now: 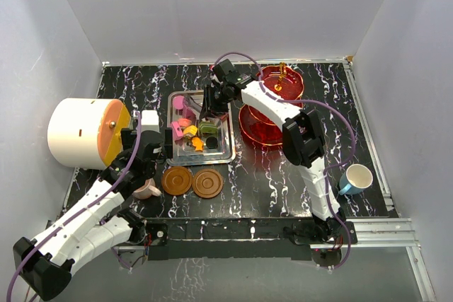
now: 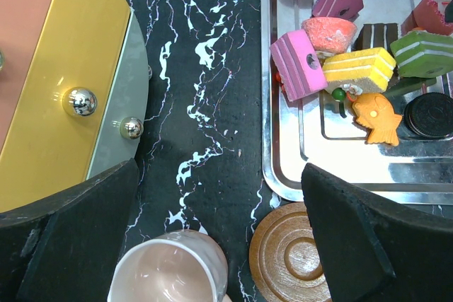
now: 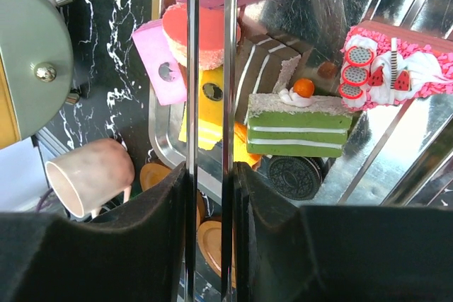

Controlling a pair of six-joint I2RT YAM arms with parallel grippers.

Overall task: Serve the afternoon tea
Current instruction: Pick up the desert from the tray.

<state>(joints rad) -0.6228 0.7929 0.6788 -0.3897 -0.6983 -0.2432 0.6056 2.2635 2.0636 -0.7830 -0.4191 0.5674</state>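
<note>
Tray (image 1: 224, 149): lying in middle of tabletop (image 1: 283, 189), sweets (image 1: 190, 131) lying on it
Stand (image 1: 256, 132): standing right of tray
Saucers (image 1: 177, 180): lying side by side before tray
Left cup (image 1: 147, 189): sitting beside saucers
Right cup (image 1: 356, 177): sitting at right edge
Drum (image 1: 76, 132): lying far left

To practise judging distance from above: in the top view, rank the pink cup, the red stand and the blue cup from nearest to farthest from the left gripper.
1. pink cup, right by the left gripper, near left.
2. red stand, far side, right of centre.
3. blue cup, near the right edge.
</note>
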